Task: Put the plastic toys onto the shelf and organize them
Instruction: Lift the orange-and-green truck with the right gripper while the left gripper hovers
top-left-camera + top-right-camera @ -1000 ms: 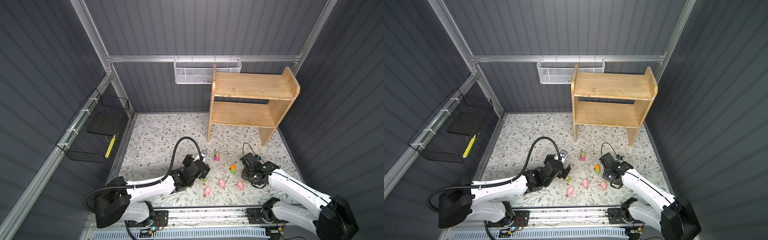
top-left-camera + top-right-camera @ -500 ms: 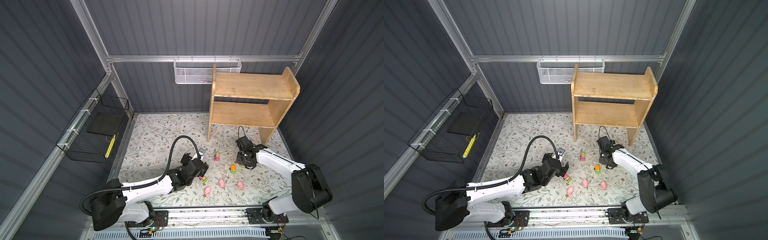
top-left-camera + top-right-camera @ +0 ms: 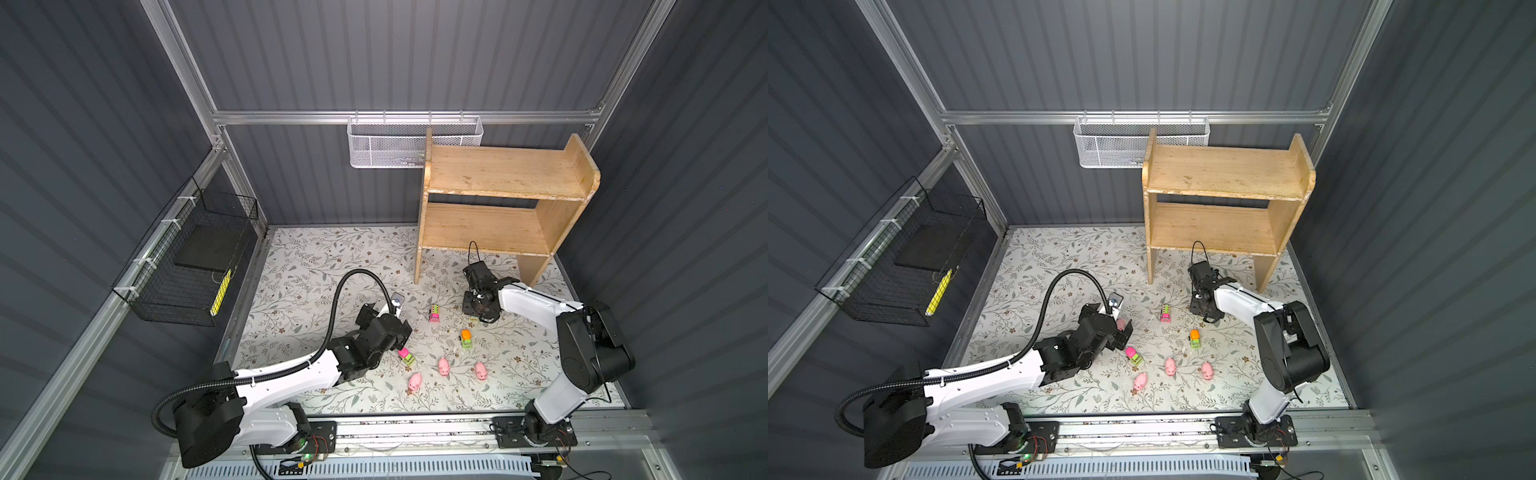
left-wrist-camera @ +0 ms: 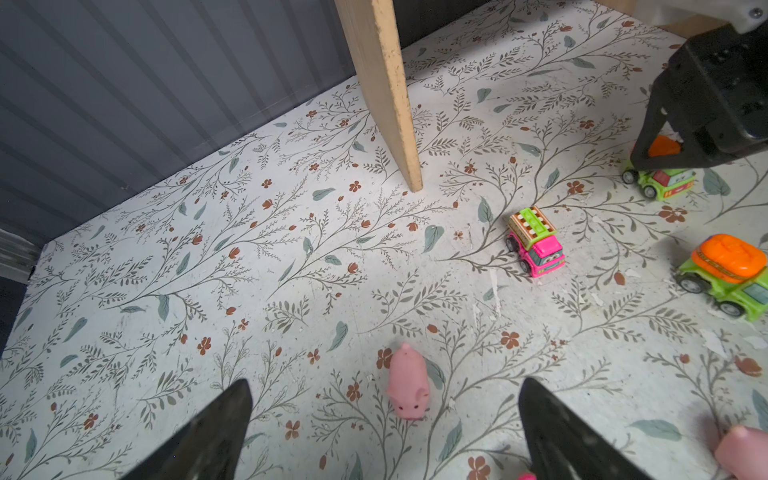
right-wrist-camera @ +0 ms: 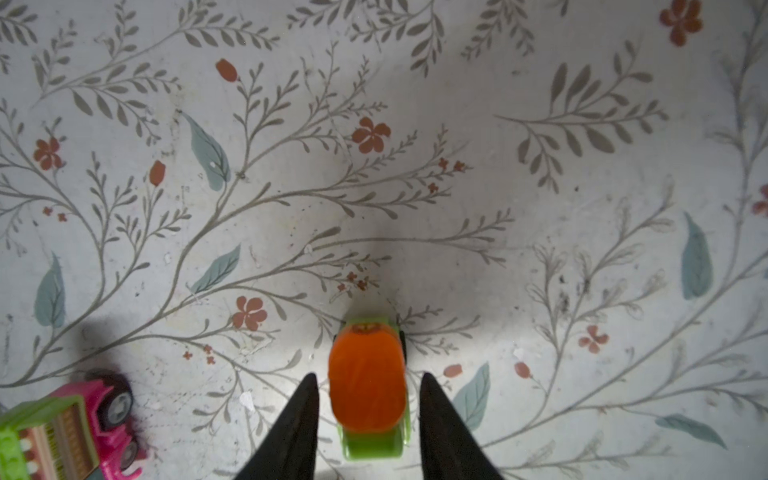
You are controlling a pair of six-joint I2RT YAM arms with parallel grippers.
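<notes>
The wooden shelf (image 3: pixel 498 170) stands at the back right, both boards bare. My right gripper (image 5: pixel 370 375) is open, low over the floor by the shelf's legs. Its fingers straddle an orange-topped green vehicle (image 5: pixel 368 382) with small gaps on each side. My left gripper (image 4: pixel 386 384) is wide open well above the floor, and a pink pig (image 4: pixel 409 388) lies below its fingertips. A pink truck (image 3: pixel 434 312), an orange and green vehicle (image 3: pixel 466 338), a pink and green vehicle (image 3: pixel 407 357) and three pigs (image 3: pixel 444 366) lie on the floral floor.
A white mesh basket (image 3: pixel 415 143) hangs on the back wall beside the shelf. A black wire basket (image 3: pixel 195 257) hangs on the left wall. The shelf's left leg (image 4: pixel 395 104) stands just behind the toys. A metal rail (image 3: pixel 415 432) runs along the front.
My right gripper moved from beside the pigs back towards the shelf legs, and its jaws have parted. My left gripper crept slightly towards the back.
</notes>
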